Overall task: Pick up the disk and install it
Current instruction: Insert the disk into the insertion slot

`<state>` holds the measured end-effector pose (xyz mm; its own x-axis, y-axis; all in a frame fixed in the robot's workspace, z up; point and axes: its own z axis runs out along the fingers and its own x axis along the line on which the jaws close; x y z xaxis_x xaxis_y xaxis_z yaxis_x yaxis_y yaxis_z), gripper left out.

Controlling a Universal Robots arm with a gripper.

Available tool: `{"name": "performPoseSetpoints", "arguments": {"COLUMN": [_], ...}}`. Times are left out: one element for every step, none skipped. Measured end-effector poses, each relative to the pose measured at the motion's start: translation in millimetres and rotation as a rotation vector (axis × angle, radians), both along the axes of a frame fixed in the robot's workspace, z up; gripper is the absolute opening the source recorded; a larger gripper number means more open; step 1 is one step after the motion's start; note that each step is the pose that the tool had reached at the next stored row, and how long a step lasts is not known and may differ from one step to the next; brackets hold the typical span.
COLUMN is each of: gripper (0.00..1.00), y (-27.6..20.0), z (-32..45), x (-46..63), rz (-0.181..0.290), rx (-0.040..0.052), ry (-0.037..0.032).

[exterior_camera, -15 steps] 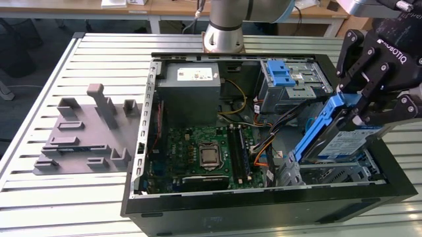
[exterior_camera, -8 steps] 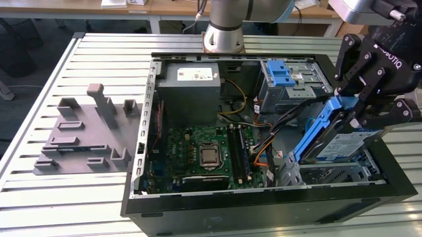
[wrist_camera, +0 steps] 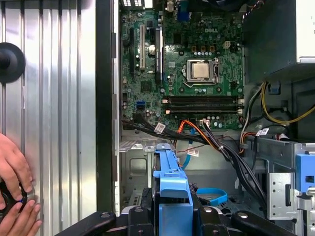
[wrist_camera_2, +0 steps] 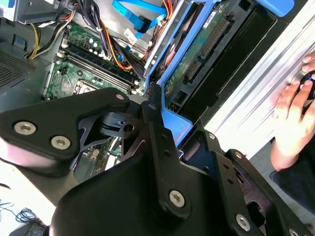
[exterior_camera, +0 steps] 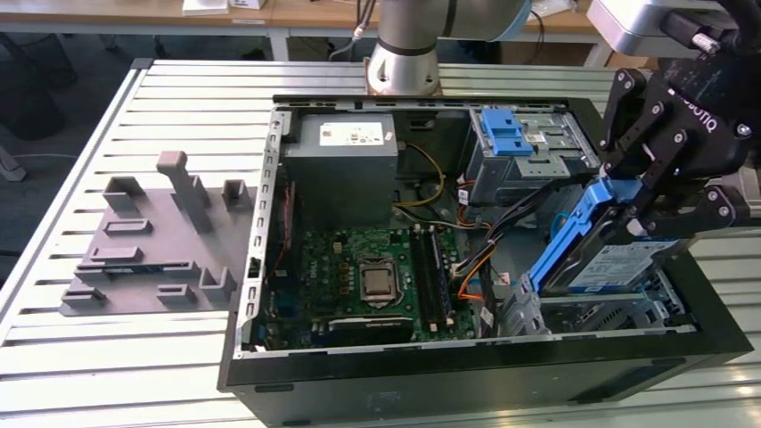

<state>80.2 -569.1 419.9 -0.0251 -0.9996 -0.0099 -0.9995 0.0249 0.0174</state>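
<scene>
**Blue-railed disk [exterior_camera: 601, 259] held upright over its bay**

Silver metal with blue side rails, the disk hangs upright at the exterior view's right end of the open computer case [exterior_camera: 476, 379]. Its lower end sits at the mouth of the metal drive bay [exterior_camera: 607, 312], and its labelled face is turned toward the exterior camera. The gripper [exterior_camera: 654, 214] is clenched on the disk's upper end, with a finger pressed against either side. In the first wrist view a blue rail [wrist_camera: 171, 189] rises between the finger bases.

Lining up with the bay looks like the main hazard. If the rails meet the bay's guides at an angle, the disk could jam or scrape the bay wall. Because it is gripped near one end only, a snag at the lower end might make it pivot in the fingers.

A cable bundle [wrist_camera: 231, 157] runs just beside the bay and could get pinched beneath the disk. A person's hand [wrist_camera_2: 293, 110] rests on the slatted table [exterior_camera: 178, 107] near the case, close enough to the arm to be worth watching.

The arm [exterior_camera: 411, 45] rises from behind the case and reaches over its right end in the exterior view. The gripper points downward, in line with the disk.
</scene>
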Motion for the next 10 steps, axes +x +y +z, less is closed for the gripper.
{"name": "performPoseSetpoints", "arguments": {"gripper": [0.37, 0.37, 0.37, 0.37, 0.37, 0.37, 0.37, 0.37, 0.37, 0.37], "y": [0.0, 0.0, 0.0, 0.0, 0.0, 0.0, 0.0, 0.0, 0.0, 0.0], "z": [-0.5, -1.1, -1.6, -2.2, -2.6, -3.1, -3.7, -4.2, -4.7, -5.3], "x": [0.0, 0.0, 0.0, 0.0, 0.0, 0.0, 0.0, 0.0, 0.0, 0.0], "rz": [0.000, 0.000, 0.000, 0.000, 0.000, 0.000, 0.000, 0.000, 0.000, 0.000], "rx": [0.0000, 0.0002, 0.0002, 0.0003, 0.0002, 0.0003, 0.0003, 0.0003, 0.0003, 0.0003], "ry": [0.0000, 0.0000, 0.0000, 0.0000, 0.0000, 0.0000, 0.0000, 0.0001, 0.0000, 0.0000]}}
